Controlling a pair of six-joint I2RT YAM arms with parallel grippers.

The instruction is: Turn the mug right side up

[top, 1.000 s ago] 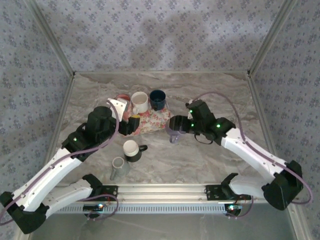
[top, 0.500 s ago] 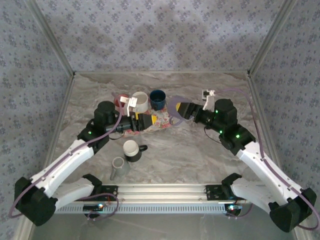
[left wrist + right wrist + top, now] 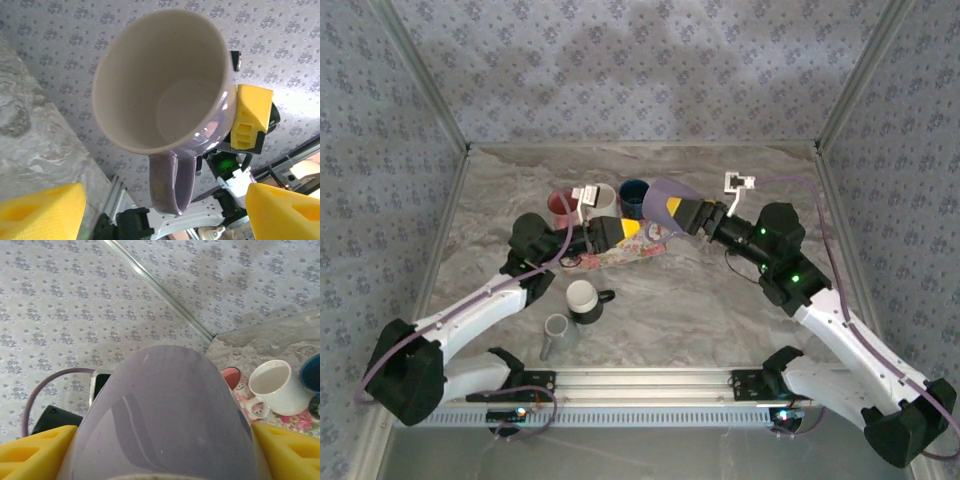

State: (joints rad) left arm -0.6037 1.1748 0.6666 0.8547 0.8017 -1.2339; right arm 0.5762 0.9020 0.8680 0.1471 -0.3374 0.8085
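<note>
Lower left of top view: grey mug (image 3: 558, 336) and black-and-white mug (image 3: 585, 299) on table (image 3: 720, 300), well clear. Mid-frame: left gripper (image 3: 635, 231) wide open, empty, just left of lilac mug (image 3: 658, 192). Gripped across the body by right gripper (image 3: 672, 208), off the table, long axis roughly along the line between both grippers, mouth facing left jaws, handle hanging down. Nearer for handover: left arm. Below: floral cloth (image 3: 620, 254). Behind: red mug (image 3: 562, 205), white mug (image 3: 603, 205), blue mug (image 3: 634, 197), crowding any set-down there.

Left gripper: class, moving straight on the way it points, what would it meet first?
Probably the pale purple ceramic mug, mouth toward it, gripped by the right gripper; the gap is unclear.
</note>
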